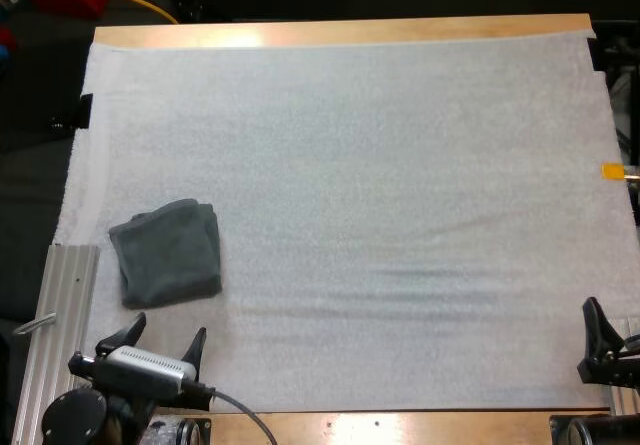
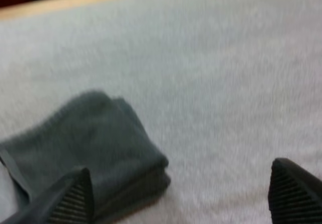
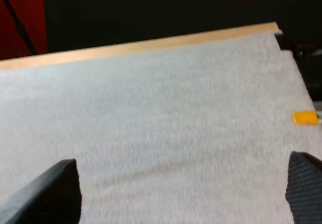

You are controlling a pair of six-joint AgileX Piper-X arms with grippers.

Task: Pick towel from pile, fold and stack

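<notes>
Left wrist view: left claw (image 2: 183,199) spread wide, holding nothing, bare white mat (image 2: 226,83) under the gap. Of its fingers (image 2: 75,201), the left one sits at the near edge of the towel (image 2: 90,143); touching or not, cannot tell. The right one is over open mat, well apart from the cloth.

High view: same claw (image 1: 166,333) at the near left of the mat, just on the near side of the towel (image 1: 167,253). Towel is dark grey-green, folded to a rough square, lying flat on the left part of the mat, close to the mat's left edge. Stacked layers show along its right side and near right corner. A metal rail (image 1: 65,305) runs beside the mat's near left edge, just left of claw and towel.

Right wrist view: right claw (image 3: 179,196) also spread wide, gripping nothing, over bare mat near the right edge. High view puts it at the mat's near right corner, well apart from the towel. Between towel and right claw lies a wide stretch of bare mat, running on to the far edge, where a strip of wooden worktop (image 1: 340,33) shows beyond it.
</notes>
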